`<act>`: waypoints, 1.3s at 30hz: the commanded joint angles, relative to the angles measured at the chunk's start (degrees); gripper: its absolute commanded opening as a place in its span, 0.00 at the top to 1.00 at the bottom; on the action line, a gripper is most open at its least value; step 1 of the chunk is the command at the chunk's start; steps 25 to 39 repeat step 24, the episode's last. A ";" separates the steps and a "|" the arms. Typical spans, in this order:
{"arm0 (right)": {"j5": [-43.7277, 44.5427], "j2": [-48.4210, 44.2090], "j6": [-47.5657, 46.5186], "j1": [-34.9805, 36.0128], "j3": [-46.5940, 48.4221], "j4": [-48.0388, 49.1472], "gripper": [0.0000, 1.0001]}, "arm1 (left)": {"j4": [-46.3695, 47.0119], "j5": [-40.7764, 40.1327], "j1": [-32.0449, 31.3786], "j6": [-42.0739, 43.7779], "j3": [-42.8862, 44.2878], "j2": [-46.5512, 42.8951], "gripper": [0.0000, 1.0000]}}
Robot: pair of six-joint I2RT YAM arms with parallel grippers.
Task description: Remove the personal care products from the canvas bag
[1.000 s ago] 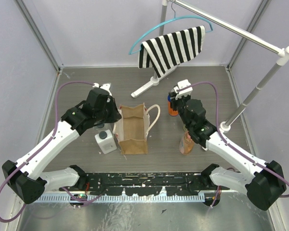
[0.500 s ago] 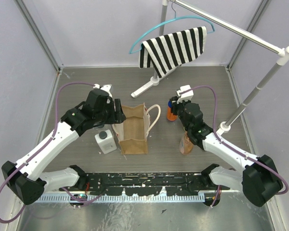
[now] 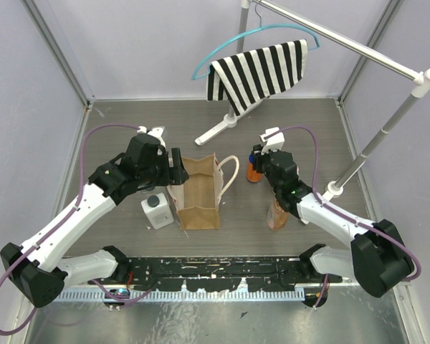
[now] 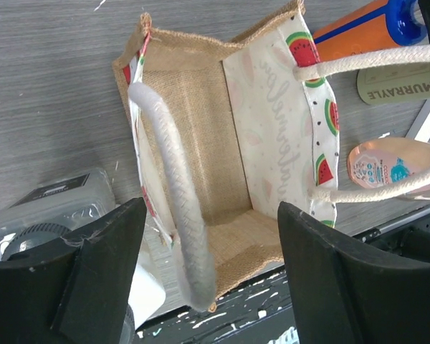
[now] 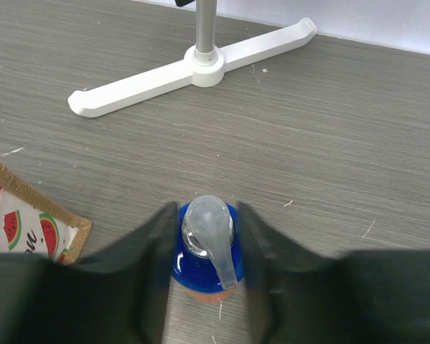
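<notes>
Presently: canvas bag (image 3: 198, 195), open-mouthed, on the counter (image 3: 129, 122) between the two arms, with the left pincer (image 4: 211, 215) poised over its left rim, fingers spread wide, released and grasping nothing. Right pincer (image 5: 206, 215): open around the blue cap of the orange bottle (image 3: 254, 173), which stands upright on the counter to the right of the bag. Squat white bottle (image 3: 156, 210), black cap, just left of the bag; pink bottle (image 3: 277, 216) to its right, partly under the right arm; cream bottle (image 4: 405, 84) beside the orange one.

Canvas bag (image 3: 199, 197) beside squat white bottle (image 3: 158, 211)
</notes>
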 commanded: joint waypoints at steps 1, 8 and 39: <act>-0.07 -2.71 0.15 -0.31 1.65 8.15 0.40 | 0.26 0.33 -0.12 -0.63 -1.37 -1.89 0.17; -0.78 -5.30 0.11 -0.25 4.99 3.35 0.04 | -4.25 -0.70 -0.08 -1.96 0.73 -3.03 0.01; 1.05 0.30 10.46 -0.23 46.07 -46.64 0.00 | -11.42 -21.49 -0.05 3.27 14.58 -2.54 0.01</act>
